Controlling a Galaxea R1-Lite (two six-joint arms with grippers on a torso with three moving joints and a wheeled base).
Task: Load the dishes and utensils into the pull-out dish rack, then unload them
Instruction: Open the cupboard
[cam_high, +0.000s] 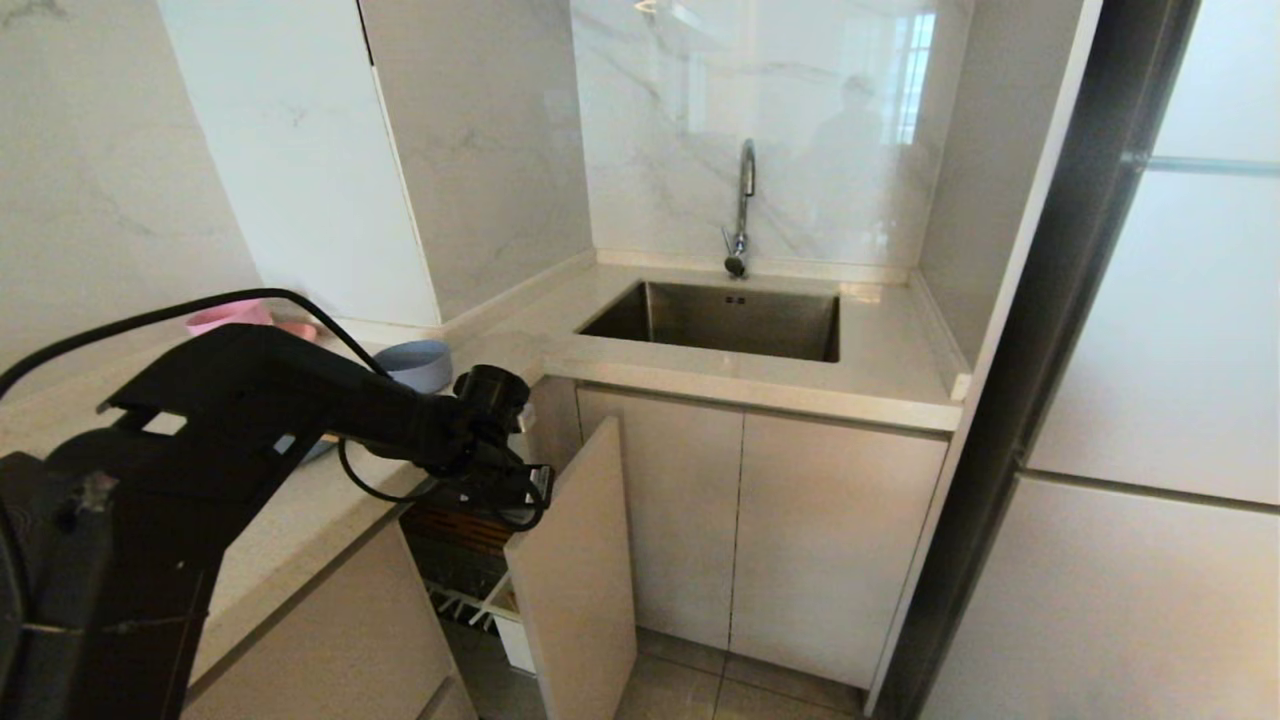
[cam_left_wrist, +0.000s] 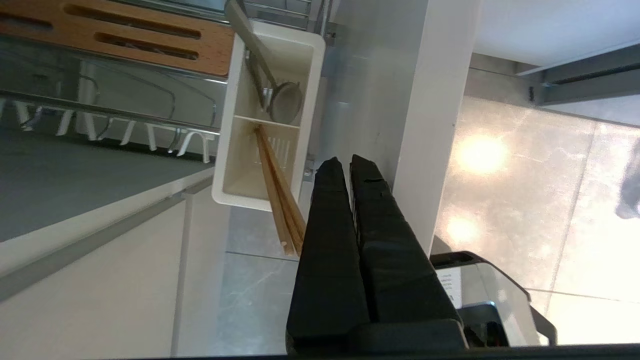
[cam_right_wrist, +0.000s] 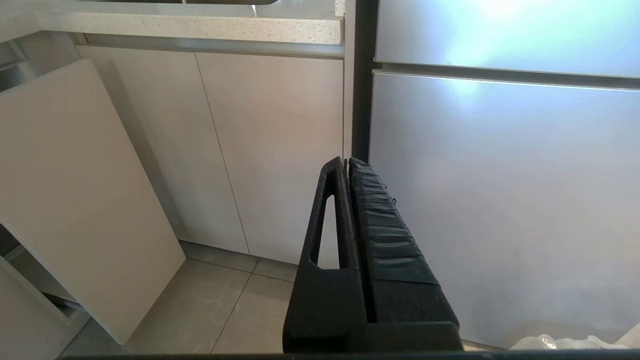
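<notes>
1. The pull-out dish rack (cam_high: 480, 570) stands open. The chopsticks (cam_left_wrist: 280, 200) and the metal utensil (cam_left_wrist: 260, 75) sit in its white utensil cup (cam_left_wrist: 225, 150), just beside the left gripper (cam_left_wrist: 347, 161). The pale-blue bowl (cam_high: 420, 362) is on the counter behind the arm.
2. Judged step: working on the utensils in the cup, loading or unloading unclear.
3. A next grasp would need the pressed-together fingers spread.
4. The left arm reaches down over the rack, holding nothing; the right gripper (cam_right_wrist: 346, 161), also closed and empty, hangs parked facing the cabinet fronts.

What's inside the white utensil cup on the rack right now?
The utensil cup holds the wooden chopsticks in one compartment and the metal utensil in the other. No compartment floor looks covered.
</notes>
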